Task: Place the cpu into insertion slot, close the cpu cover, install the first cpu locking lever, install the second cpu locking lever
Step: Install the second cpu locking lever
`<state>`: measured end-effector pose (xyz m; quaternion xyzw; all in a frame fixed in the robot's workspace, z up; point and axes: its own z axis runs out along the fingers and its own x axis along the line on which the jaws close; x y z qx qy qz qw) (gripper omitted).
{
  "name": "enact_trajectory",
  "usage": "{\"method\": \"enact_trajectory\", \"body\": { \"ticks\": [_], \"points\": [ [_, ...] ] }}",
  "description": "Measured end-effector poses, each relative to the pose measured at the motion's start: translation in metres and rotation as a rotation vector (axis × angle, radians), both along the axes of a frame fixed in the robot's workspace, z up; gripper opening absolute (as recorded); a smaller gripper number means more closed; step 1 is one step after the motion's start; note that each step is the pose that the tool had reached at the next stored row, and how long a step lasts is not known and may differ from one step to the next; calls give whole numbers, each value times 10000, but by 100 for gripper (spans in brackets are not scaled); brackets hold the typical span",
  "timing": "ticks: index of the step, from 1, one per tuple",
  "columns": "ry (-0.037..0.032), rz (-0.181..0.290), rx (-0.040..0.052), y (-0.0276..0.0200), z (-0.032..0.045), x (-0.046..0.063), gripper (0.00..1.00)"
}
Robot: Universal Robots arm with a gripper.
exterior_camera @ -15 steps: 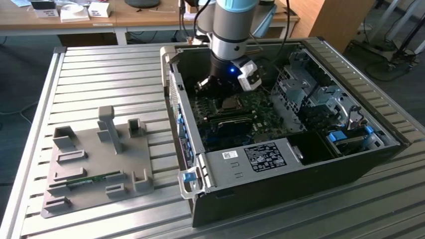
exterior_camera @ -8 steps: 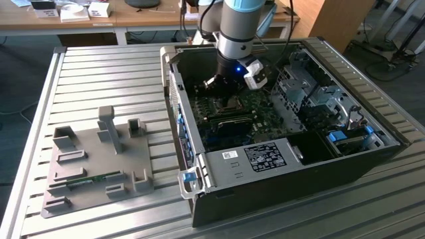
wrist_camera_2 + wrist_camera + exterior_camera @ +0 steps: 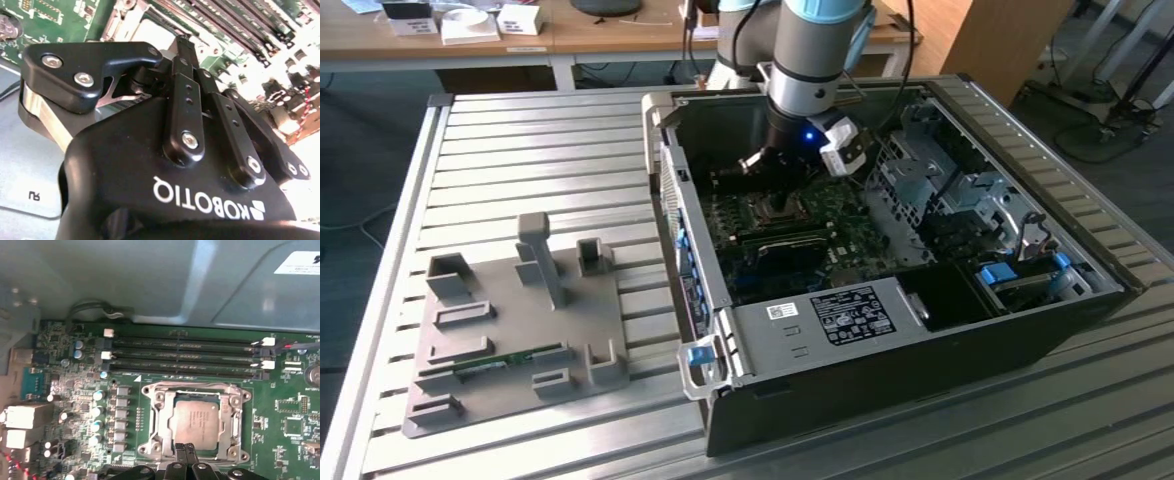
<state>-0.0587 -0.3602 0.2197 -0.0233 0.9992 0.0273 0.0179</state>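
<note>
The cpu [image 3: 197, 421], a silver-grey square chip, lies in its socket on the green motherboard [image 3: 70, 385]. The cpu cover [image 3: 161, 416], a silvery frame, lies flat around it, with the chip showing through its square opening. My gripper [image 3: 185, 452] hangs at the socket's edge, its two black fingertips pressed together and shut. From outside, the gripper [image 3: 787, 207] reaches down into the open computer case [image 3: 881, 330] over the socket. The second wrist view has the gripper [image 3: 178, 45] with its tips meeting above the board. I can make out the locking levers.
Several black memory slots [image 3: 185, 357] run beside the socket, with the case's grey wall [image 3: 150, 275] past them. A metal drive cage [image 3: 947, 190] fills the case at the exterior view's right. A grey fixture plate [image 3: 520, 340] holding a green memory stick [image 3: 494, 365] lies on the slatted table.
</note>
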Motion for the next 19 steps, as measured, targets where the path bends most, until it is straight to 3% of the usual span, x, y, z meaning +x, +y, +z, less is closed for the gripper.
{"method": "enact_trajectory", "body": {
  "ticks": [6, 9, 19],
  "points": [
    [1, 1, 0, 116, -5, 41, 11],
    [1, 1, -1, 128, -5, 93, 11],
    [-1, 0, 3, 129, 27, 94, 11]
  ]
}}
